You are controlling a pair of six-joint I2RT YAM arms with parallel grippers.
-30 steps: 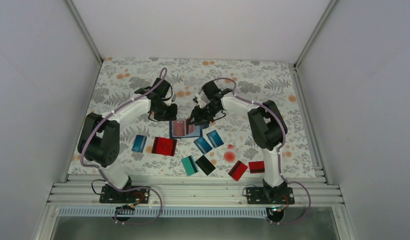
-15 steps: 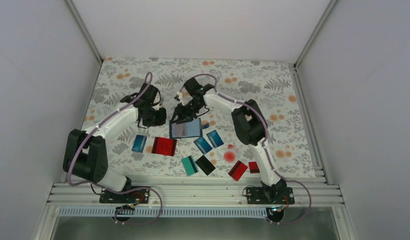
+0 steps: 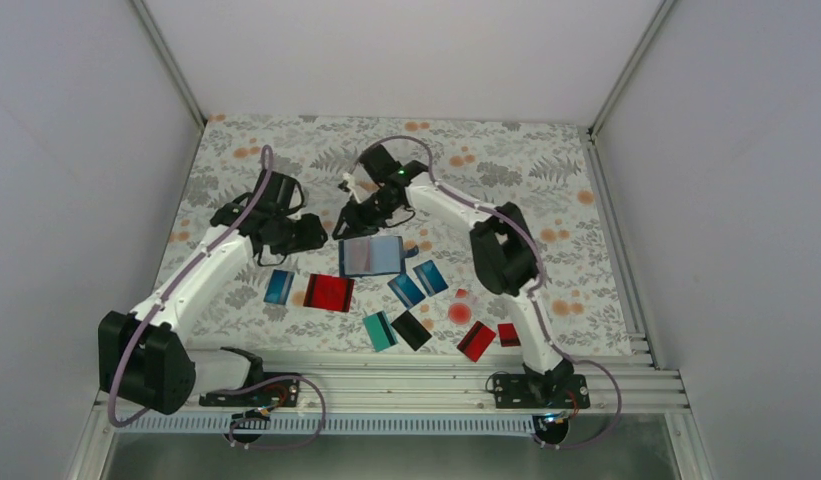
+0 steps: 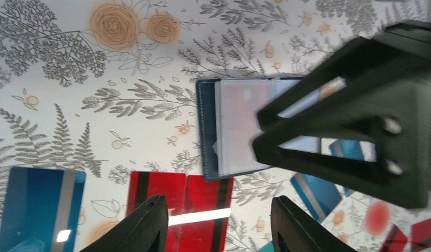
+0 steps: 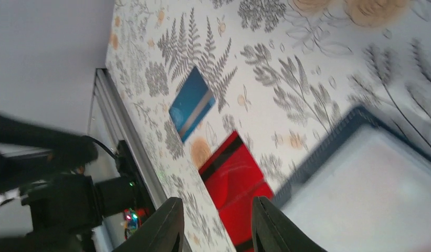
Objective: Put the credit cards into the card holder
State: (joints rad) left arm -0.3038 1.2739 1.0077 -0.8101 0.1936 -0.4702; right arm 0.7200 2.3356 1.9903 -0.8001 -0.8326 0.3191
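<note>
The card holder (image 3: 372,257) lies open on the floral table, pale pockets up; it also shows in the left wrist view as the card holder (image 4: 231,131) and, blurred, in the right wrist view as the card holder (image 5: 370,173). My left gripper (image 3: 308,236) hovers left of it, open and empty (image 4: 221,233). My right gripper (image 3: 352,216) hangs over the holder's far left edge, jaws apart, nothing between them (image 5: 218,231). Credit cards lie loose: two red ones (image 3: 329,293), a blue one (image 3: 278,287), two blue (image 3: 406,290), teal (image 3: 379,330), black (image 3: 411,330), two red (image 3: 476,340).
A small clear piece with a red dot (image 3: 459,308) lies among the right-hand cards. The metal rail (image 3: 386,380) with both arm bases runs along the near edge. White walls close in the table at the back and sides.
My left gripper has pulled back to the left from the card holder and opened. The right gripper has shifted left along the holder's far edge. The holder has stayed put.
</note>
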